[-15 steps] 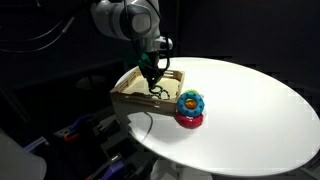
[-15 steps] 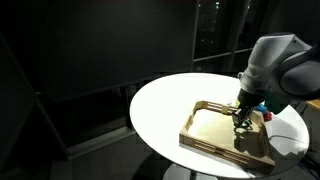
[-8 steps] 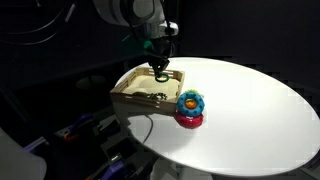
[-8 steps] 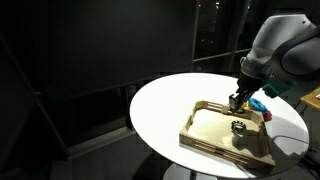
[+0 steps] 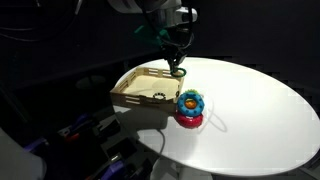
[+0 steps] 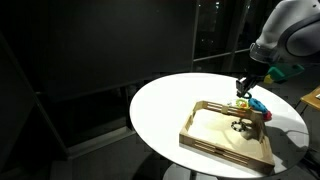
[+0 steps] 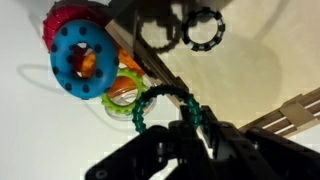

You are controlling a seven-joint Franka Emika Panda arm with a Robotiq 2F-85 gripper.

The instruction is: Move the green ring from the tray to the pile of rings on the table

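Observation:
My gripper [image 5: 177, 66] is shut on the green ring [image 7: 158, 91], a dark green beaded ring, and holds it in the air over the far rim of the wooden tray [image 5: 135, 92]. In the wrist view the ring hangs from the fingers [image 7: 195, 118], above the tray's edge. The pile of rings [image 5: 190, 106], blue over red with a yellow centre, stands on the white table [image 5: 250, 110] just beside the tray; it also shows in the wrist view [image 7: 78, 55]. In an exterior view the gripper [image 6: 243, 88] hovers above the tray [image 6: 215, 137].
A dark ring [image 7: 203, 27] lies inside the tray, seen also in an exterior view [image 5: 160, 95]. A yellow-green and orange ring [image 7: 122, 92] lies next to the pile. The round table's edge drops off close to the tray.
The gripper has risen out of the tray with the green ring and moved across the tray toward the pile. The dark ring stays in the tray.

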